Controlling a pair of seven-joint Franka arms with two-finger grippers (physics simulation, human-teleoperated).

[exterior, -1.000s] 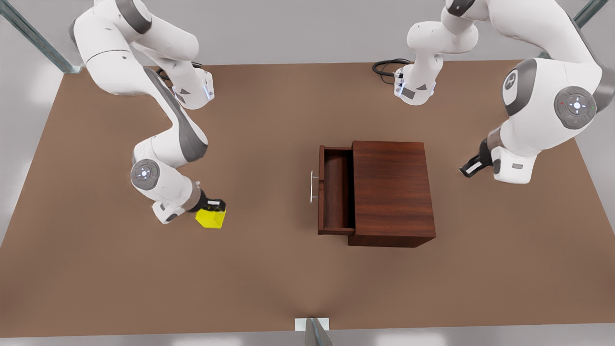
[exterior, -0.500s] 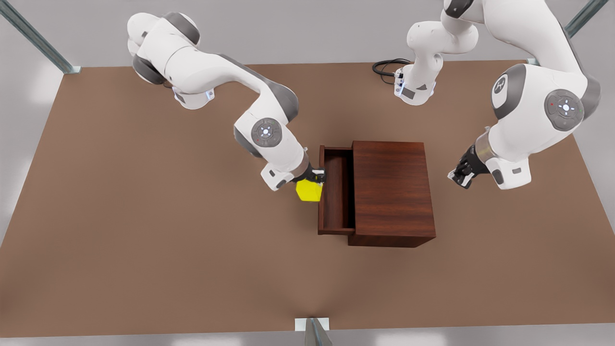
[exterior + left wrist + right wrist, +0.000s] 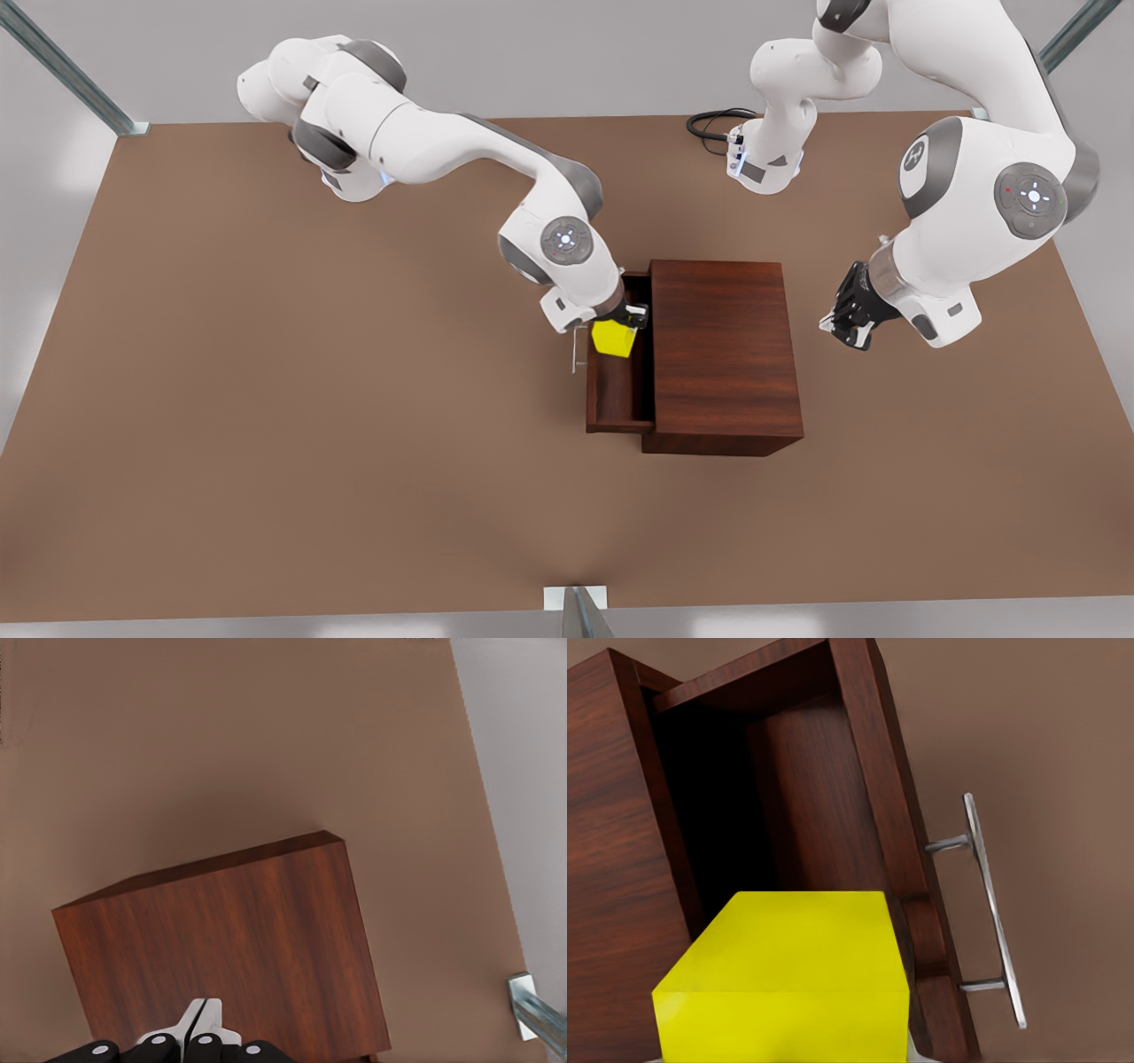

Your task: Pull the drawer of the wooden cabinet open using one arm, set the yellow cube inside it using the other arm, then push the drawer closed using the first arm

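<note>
The wooden cabinet stands mid-table with its drawer pulled out toward the front view's left, silver handle outermost. My right gripper, on the arm from the front view's left, is shut on the yellow cube. The cube hangs over the drawer's far end, just inside its front panel. My left gripper hovers shut beside the cabinet's closed back side, at the front view's right, holding nothing.
A black cable lies by the far arm base. Metal frame struts mark the table's edges. Bare brown tabletop surrounds the cabinet.
My right arm carried the yellow cube from the table's left part across to above the open drawer. My left gripper sank slightly and turned beside the cabinet.
</note>
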